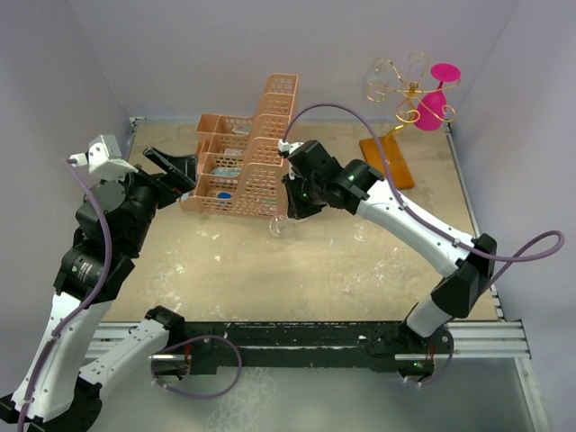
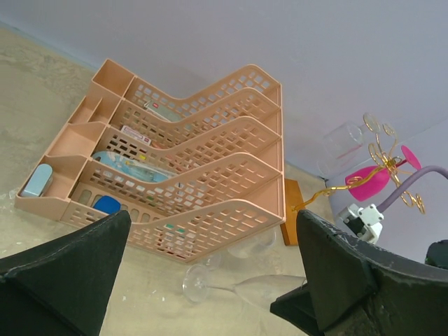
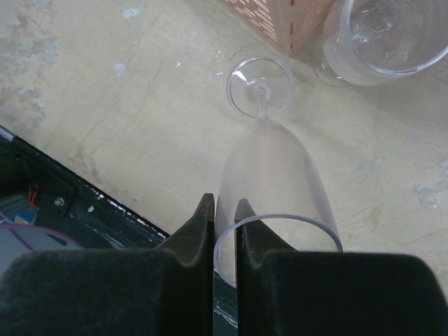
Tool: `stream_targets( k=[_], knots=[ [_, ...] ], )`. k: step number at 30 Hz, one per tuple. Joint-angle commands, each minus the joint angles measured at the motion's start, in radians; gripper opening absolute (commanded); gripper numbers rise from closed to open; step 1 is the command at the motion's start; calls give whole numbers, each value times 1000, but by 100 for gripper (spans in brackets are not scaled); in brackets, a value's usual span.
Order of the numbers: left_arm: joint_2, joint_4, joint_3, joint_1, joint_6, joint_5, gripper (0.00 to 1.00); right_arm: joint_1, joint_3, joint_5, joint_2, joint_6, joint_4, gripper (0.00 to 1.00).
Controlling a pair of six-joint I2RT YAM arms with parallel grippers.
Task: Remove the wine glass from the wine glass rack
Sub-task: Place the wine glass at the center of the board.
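My right gripper (image 3: 224, 206) is shut on the rim of a clear wine glass (image 3: 273, 168), one finger inside the bowl and one outside. The glass (image 2: 259, 287) hangs steeply tilted over the table, its foot pointing down and towards the left arm; I cannot tell whether the foot touches. In the top view the wine glass (image 1: 281, 225) is just in front of the basket, under the right gripper (image 1: 292, 209). The gold wire wine glass rack (image 1: 409, 90) on its orange base (image 1: 387, 160) stands far right and carries a pink glass (image 1: 434, 103). My left gripper (image 2: 210, 234) is open and holds nothing.
A peach lattice basket (image 1: 243, 166) with small items stands at the back middle. A second clear glass (image 3: 381, 35) sits at the basket's near corner. Clear glasses (image 1: 416, 65) also hang on the rack. Grey walls close in the table's sides and back.
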Motion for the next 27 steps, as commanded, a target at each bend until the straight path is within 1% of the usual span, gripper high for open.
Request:
stream_targets(
  k=[1, 9, 21, 27],
  knots=[
    [3, 17, 34, 6, 35, -24, 99, 10, 36, 72, 9, -13, 20, 0],
    [-5, 0, 37, 5, 36, -28, 99, 10, 32, 119, 55, -42, 20, 0],
    [3, 6, 29, 6, 19, -9, 99, 10, -41, 120, 29, -70, 20, 0],
    [11, 14, 23, 6, 8, 0, 99, 10, -44, 145, 38, -79, 19, 3]
  ],
)
